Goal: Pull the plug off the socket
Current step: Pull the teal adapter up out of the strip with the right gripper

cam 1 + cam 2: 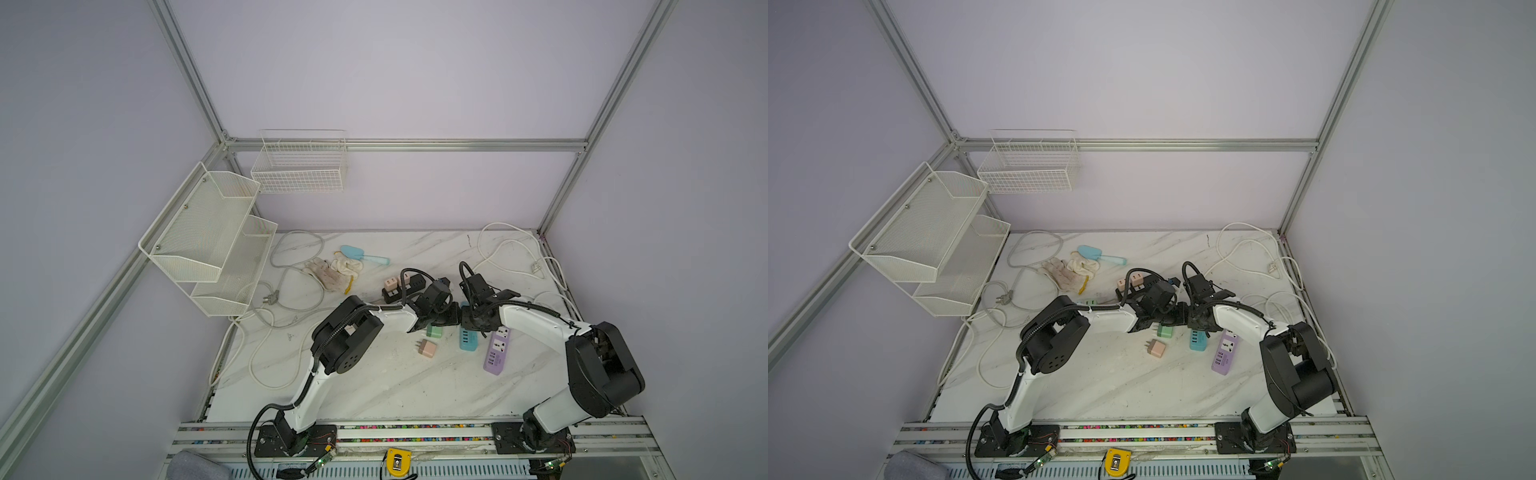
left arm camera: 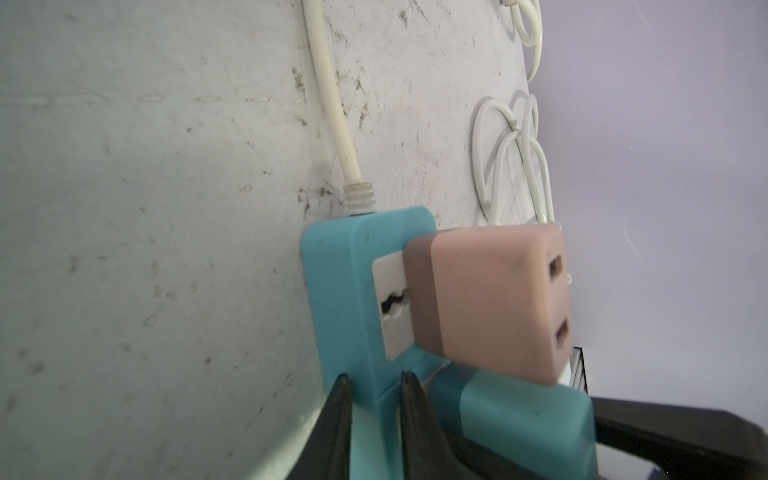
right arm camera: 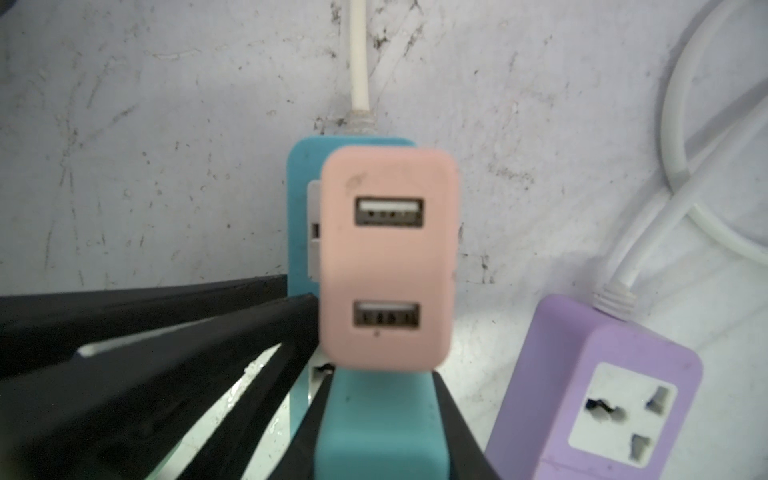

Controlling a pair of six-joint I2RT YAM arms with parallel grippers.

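In both top views: blue socket strip [image 1: 467, 340] flat on marble table [image 1: 374, 386], mid-table under both wrists; long axis runs away from the arm bases, cord end far. Left wrist: left gripper [image 2: 374, 390] clenched across the strip's wall. Right wrist: right gripper [image 3: 378, 399] grasping teal plug [image 3: 374, 432], seated just beside pink plug [image 3: 388, 257], body standing square off the strip face. Handling, judged: draw straight along the prongs, no rocking, strip pinned.

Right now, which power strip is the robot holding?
The blue power strip, clamped by the left gripper; the purple strip and black strip aren't held.
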